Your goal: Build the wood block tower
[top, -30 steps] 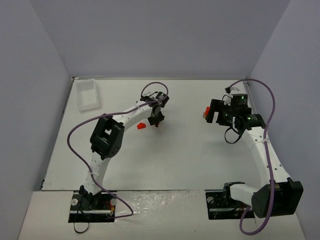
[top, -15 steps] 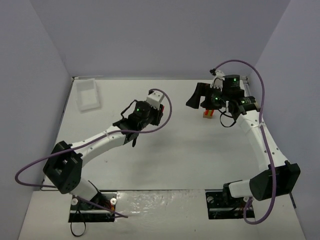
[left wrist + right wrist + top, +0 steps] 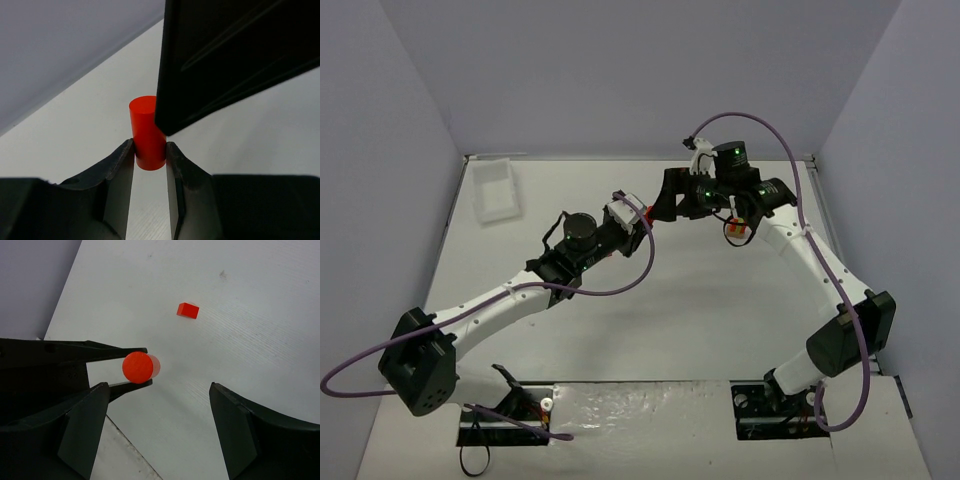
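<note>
My left gripper [image 3: 149,147] is shut on a bright red-orange cylinder block [image 3: 146,131] and holds it above the table. In the right wrist view the cylinder [image 3: 140,367] shows end-on between the left gripper's thin fingers [image 3: 107,352]. My right gripper [image 3: 160,432] is open wide and empty, just beside the cylinder; one of its fingers [image 3: 235,55] looms over the left wrist view. In the top view the two grippers meet at mid-table, the left [image 3: 644,217] and the right [image 3: 666,206]. A small stack of red, yellow and tan blocks [image 3: 735,230] stands to the right, behind the right arm.
A small red block [image 3: 187,310] lies loose on the white table below the grippers. A clear white plastic tray [image 3: 495,190] sits at the far left corner. Grey walls close the table on three sides.
The left gripper has swung up and right to mid-table with the red cylinder. The right gripper has moved left, away from the small stack, to meet it.
</note>
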Controlling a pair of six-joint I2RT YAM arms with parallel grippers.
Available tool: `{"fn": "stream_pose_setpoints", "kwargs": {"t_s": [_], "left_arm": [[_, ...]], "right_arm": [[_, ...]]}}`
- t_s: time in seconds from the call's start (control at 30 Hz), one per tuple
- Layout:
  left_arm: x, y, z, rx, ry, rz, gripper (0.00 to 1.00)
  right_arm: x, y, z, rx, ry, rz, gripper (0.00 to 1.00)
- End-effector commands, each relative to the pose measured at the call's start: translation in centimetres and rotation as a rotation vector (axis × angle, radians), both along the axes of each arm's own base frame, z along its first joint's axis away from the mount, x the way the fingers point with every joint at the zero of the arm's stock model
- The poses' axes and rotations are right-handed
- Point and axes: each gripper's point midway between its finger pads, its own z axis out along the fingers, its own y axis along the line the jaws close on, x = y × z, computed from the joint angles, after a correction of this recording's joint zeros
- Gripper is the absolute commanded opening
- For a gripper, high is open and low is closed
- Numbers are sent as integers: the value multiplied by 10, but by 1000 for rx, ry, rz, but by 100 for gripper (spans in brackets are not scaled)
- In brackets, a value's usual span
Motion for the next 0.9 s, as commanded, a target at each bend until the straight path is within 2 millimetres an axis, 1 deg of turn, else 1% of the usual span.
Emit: {"fn": "stream_pose_setpoints", "kwargs": {"t_s": [0.0, 0.2, 0.47, 0.67, 0.77, 0.87], "left_arm": [[-10, -8, 59, -134, -133, -66, 0], [-14, -11, 61, -143, -139, -79, 0], [-13, -12, 58, -142, -126, -79, 0], [-12, -13, 56, -141, -121, -81, 0], [-12, -14, 54, -139, -115, -82, 0], [-11, -15, 52, -135, -112, -84, 0]], "right_arm": [[8, 17, 28, 34, -85, 5, 77], [10, 22, 28, 17, -102, -8, 72], [12, 21, 25, 0, -110, -23, 61], [13, 22, 28, -2, -124, -24, 49], [13, 23, 30, 2, -129, -21, 46], [13, 25, 31, 7, -131, -16, 45]]}}
